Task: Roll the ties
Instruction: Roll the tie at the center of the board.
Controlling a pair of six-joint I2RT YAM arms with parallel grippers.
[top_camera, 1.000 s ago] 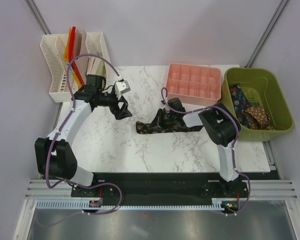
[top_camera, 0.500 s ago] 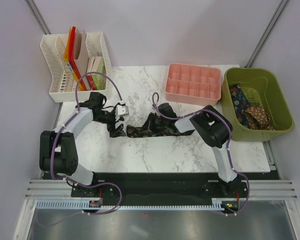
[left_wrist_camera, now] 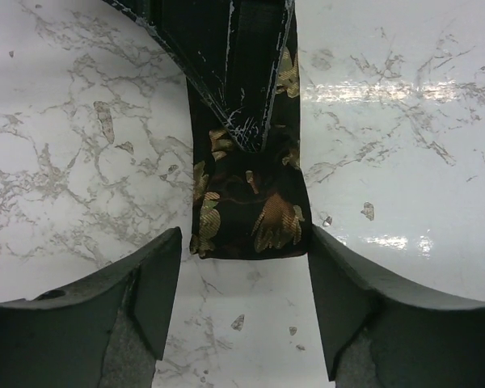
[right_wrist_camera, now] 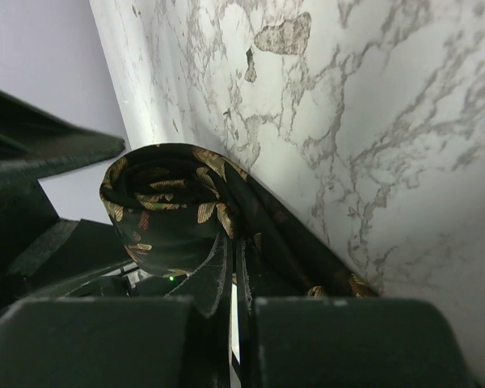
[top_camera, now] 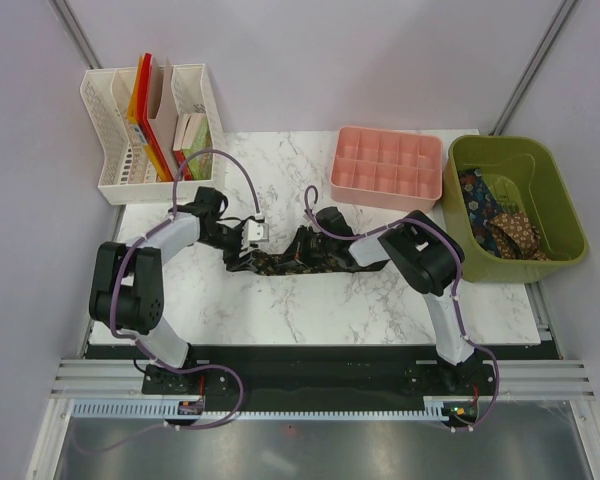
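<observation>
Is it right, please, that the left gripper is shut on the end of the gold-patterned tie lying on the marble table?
Not quite: the left gripper is open. The left wrist view shows its fingers apart on either side of the tie, whose end lies unclamped on the marble table between them.

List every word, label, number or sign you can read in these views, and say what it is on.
None can be read in any view.
Boxes in the white file rack: any print is too small to read.
Tie: gold leaf pattern only, no label showing.
</observation>
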